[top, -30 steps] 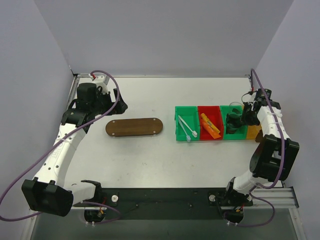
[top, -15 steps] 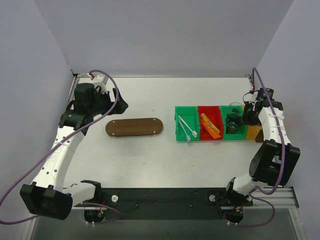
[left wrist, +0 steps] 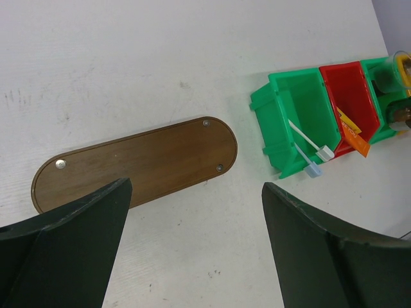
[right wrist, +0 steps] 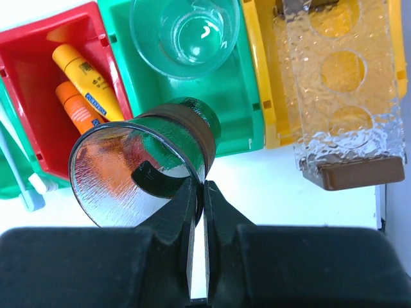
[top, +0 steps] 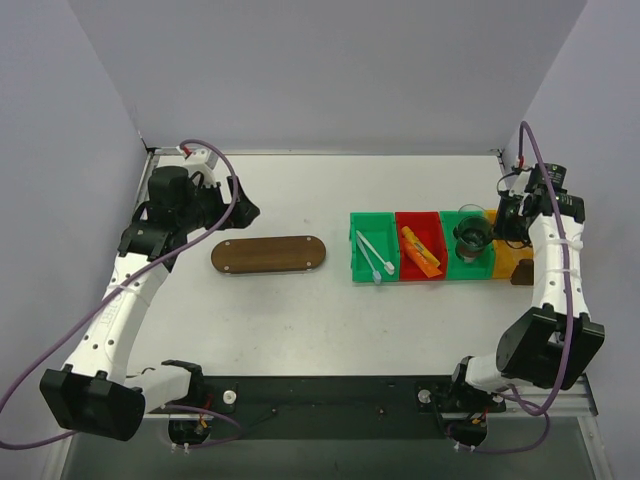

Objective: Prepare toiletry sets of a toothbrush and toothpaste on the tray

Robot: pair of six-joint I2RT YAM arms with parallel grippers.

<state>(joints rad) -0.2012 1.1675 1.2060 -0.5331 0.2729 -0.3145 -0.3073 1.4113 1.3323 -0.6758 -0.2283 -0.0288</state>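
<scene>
With our right gripper (right wrist: 200, 189) pinching the rim of the clear cup (right wrist: 138, 170), we should carry it level, leftward past the toothpaste (right wrist: 80, 80) and toothbrushes (top: 372, 256), to the tray (top: 268, 254) near our wide-open left gripper (left wrist: 192, 189).

The tray (top: 269, 254) lay left of a row of bins (top: 444, 276), well apart from it. Toothbrushes (top: 373, 257) lay in the leftmost bin (top: 354, 245), toothpaste tubes (top: 421, 250) in the second bin (top: 418, 215), a cup (right wrist: 185, 29) in the third bin (right wrist: 237, 96); a lifted cup (right wrist: 144, 167) hung above the third bin's near side.
</scene>
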